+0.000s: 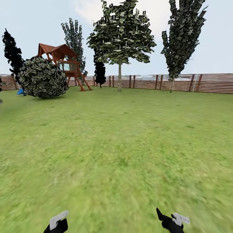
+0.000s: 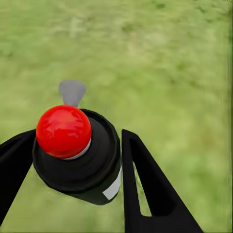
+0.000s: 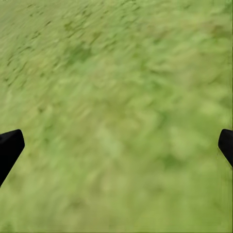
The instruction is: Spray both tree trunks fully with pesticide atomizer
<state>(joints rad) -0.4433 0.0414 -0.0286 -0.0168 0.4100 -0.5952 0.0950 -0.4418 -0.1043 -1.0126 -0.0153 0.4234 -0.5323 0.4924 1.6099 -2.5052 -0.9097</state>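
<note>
Left tool (image 2: 77,160) is clamped on the pesticide atomizer (image 2: 75,155), red knob up. Right tool (image 3: 116,145) hangs with fingers apart over grass. At 12 o'clock, well apart across the lawn (image 1: 116,145), stands a tree trunk (image 1: 119,77); I judge the left arm sprays.

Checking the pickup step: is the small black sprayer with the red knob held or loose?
Held: the black sprayer with red knob sits between the left gripper jaws, above grass.
</note>
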